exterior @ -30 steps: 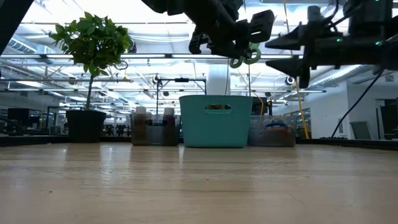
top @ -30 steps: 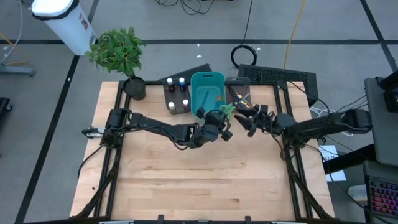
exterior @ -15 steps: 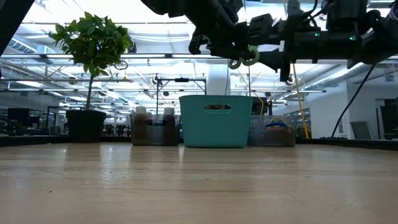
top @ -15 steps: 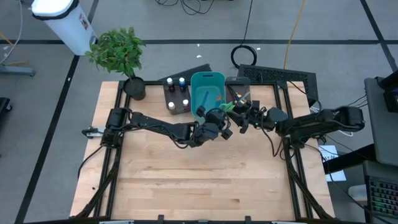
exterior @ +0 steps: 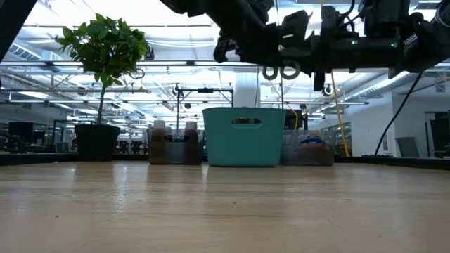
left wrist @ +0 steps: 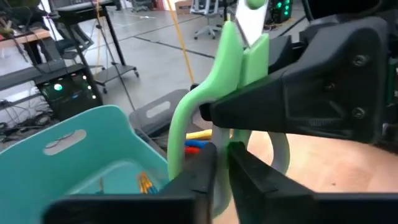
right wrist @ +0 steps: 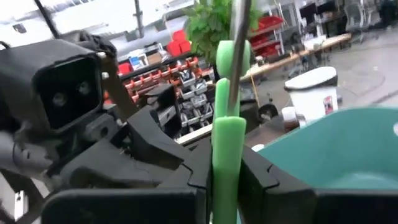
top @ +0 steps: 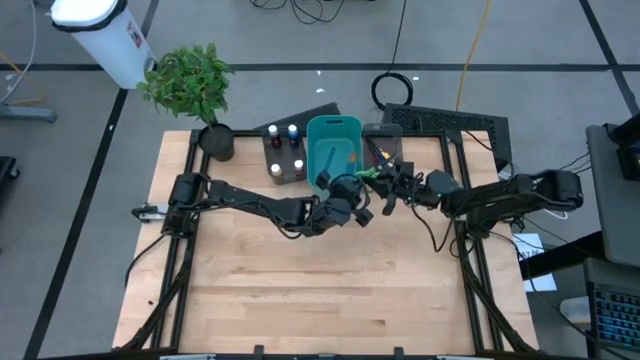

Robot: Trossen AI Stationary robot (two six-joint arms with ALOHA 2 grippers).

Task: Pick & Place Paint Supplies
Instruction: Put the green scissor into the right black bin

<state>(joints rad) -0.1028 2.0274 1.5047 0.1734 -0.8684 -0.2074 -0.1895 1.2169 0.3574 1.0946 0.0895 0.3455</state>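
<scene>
The green scissors (left wrist: 231, 81) had pale green plastic handles with two loops (exterior: 280, 71) and a grey metal blade; they hung in the air above the table (top: 320, 290), just in front of the teal bin (top: 332, 145); the left gripper (top: 358, 190) was clenched on one handle loop, and the right gripper (top: 388, 186) clamped the handles from the other side; both jaws met at the scissors.

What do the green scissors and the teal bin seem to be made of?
The green scissors: handles look like smooth matte plastic, evenly coloured; the blade, pale and shiny, is probably metal. The teal bin: likely moulded plastic, with a slightly glossy, uniform wall and a cut-out handle.
</scene>
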